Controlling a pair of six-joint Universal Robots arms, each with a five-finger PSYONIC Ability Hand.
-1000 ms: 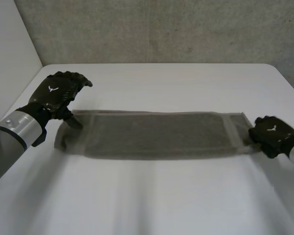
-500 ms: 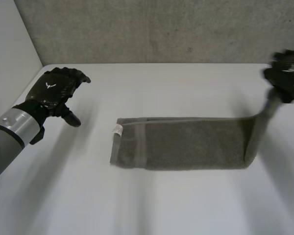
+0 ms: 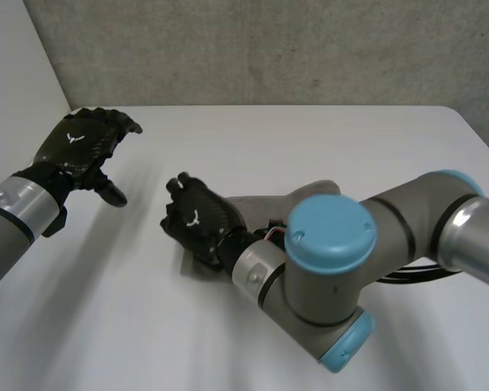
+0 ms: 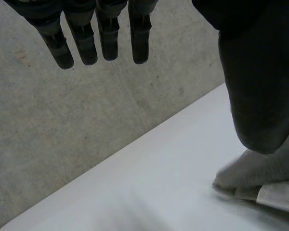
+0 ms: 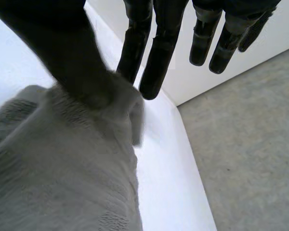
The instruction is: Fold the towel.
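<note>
Pinching a towel [image 5: 62, 183] corner between thumb and fingers, the right hand [image 3: 196, 221] is sitting centre-left in the head view, its own arm hiding most of the cloth. At upper left, the left hand [image 3: 81, 147] is hovering with fingers straight over the white table [image 3: 228, 138].

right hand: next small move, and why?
Probably lower the right hand and let go. It pinches one end of the towel between thumb and fingers, low over the towel's left end in the head view, so the fold looks about lined up. The left hand is open and apart from the towel.
</note>
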